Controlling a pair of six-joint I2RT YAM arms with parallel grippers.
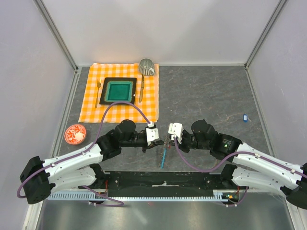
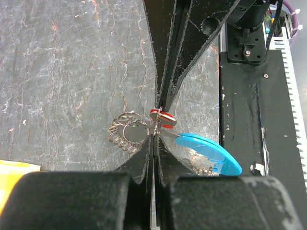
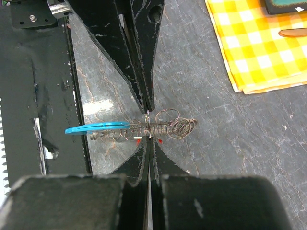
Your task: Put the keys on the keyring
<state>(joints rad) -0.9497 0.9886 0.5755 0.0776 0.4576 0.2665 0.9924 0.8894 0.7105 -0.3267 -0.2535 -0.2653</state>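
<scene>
Clamping the keyring in the closed left end effector steadies it while the closed right end effector pinches the red key against it, presumably for threading.

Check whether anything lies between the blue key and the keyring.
Nothing on the table does. The blue key is right at the keyring; the keyring is at centre in the left gripper, the right gripper pinching the red key beside it.

L gripper + R gripper nose-to-nose on keyring, no gap btwn. Open table rear-right; cloth, saucer crowd left.
</scene>
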